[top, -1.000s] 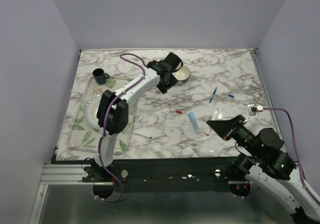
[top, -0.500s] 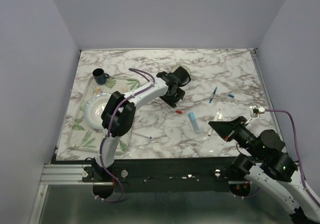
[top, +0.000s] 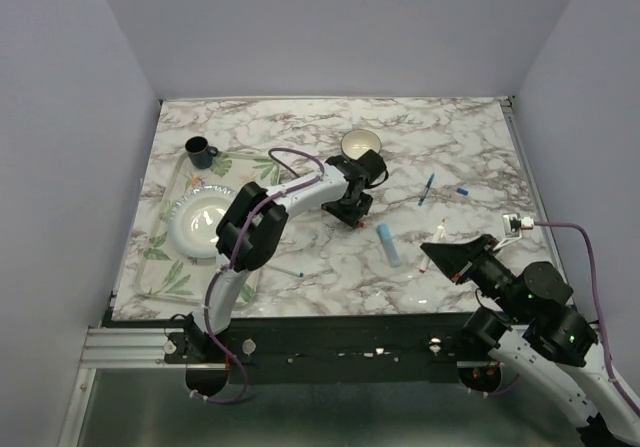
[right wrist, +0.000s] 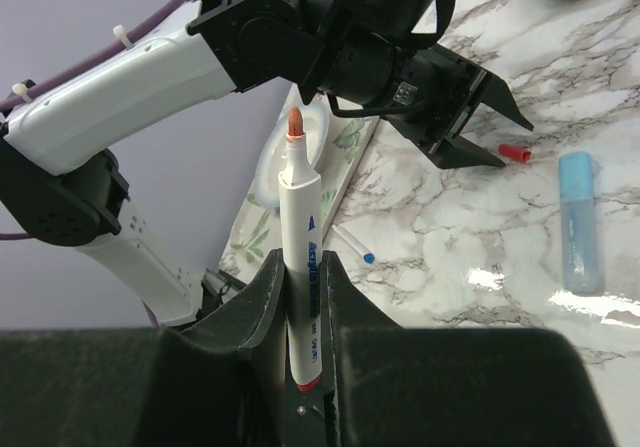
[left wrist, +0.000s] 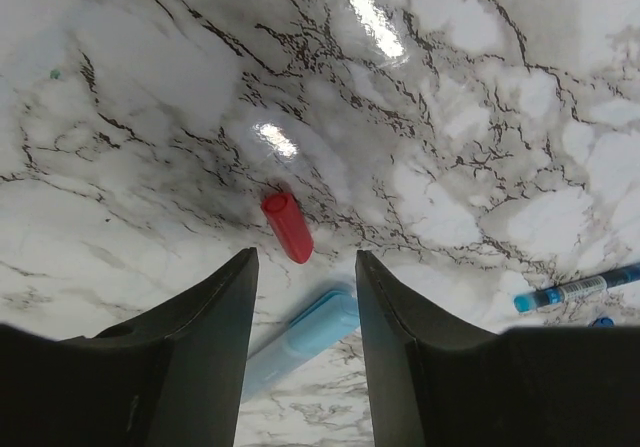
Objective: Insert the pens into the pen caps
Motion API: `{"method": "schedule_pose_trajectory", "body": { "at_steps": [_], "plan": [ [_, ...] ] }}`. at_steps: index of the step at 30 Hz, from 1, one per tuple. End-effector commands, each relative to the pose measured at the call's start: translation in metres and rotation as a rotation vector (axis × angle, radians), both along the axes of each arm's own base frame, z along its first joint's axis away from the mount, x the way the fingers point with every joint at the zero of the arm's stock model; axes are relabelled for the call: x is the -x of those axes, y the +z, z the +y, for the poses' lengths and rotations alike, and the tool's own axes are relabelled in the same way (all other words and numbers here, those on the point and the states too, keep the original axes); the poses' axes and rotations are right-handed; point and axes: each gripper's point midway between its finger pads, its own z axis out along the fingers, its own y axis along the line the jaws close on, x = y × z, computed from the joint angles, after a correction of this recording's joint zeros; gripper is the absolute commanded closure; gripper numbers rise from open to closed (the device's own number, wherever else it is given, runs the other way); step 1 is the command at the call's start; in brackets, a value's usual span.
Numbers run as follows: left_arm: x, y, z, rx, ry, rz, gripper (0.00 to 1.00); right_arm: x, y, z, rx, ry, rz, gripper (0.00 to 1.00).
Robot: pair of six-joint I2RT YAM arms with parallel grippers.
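My left gripper [top: 352,210] is open and hangs just above the red pen cap [top: 357,223]. In the left wrist view the cap [left wrist: 287,226] lies just beyond the gap between my fingers [left wrist: 305,302], with the pale blue marker [left wrist: 300,342] under them. My right gripper [top: 450,257] is shut on a white pen with a red tip [right wrist: 300,197], held off the table with the tip pointing away [top: 424,264]. A dark blue pen [top: 427,188] and a blue cap [top: 462,191] lie at the right. A white pen with a blue tip [top: 285,270] lies near the tray.
A bowl [top: 360,145] stands behind the left gripper. A patterned tray [top: 185,272] at the left holds a white plate [top: 200,222] and a dark mug [top: 199,151].
My left arm has swung from beside the bowl toward me and down over the red cap. My right gripper, holding the pen, has shifted slightly right.
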Motion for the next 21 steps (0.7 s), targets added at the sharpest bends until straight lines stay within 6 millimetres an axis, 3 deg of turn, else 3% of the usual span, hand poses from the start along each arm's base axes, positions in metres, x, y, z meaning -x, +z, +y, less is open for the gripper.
{"method": "schedule_pose_trajectory", "body": {
  "at_steps": [1, 5, 7, 13, 16, 21],
  "plan": [
    [0.006, -0.014, 0.006, -0.034, 0.049, 0.035, 0.49, 0.002, 0.005, -0.011, -0.002, -0.034, -0.021, 0.99],
    [0.007, -0.023, 0.003, -0.038, 0.039, 0.051, 0.53, 0.002, 0.006, -0.013, 0.007, -0.038, -0.022, 0.99],
    [0.012, -0.029, 0.004, -0.052, 0.037, 0.094, 0.6, 0.003, 0.005, -0.014, 0.011, -0.043, -0.019, 0.99],
    [0.026, -0.036, 0.026, -0.159, 0.03, 0.154, 0.62, 0.002, 0.005, -0.016, 0.011, -0.051, -0.023, 0.99],
    [0.024, -0.037, 0.026, -0.138, 0.034, 0.127, 0.64, 0.003, 0.005, -0.015, 0.009, -0.046, -0.022, 0.99],
    [0.03, -0.033, 0.045, -0.22, 0.031, 0.124, 0.7, 0.003, 0.006, -0.015, 0.009, -0.043, -0.02, 0.99]
  ]
}}
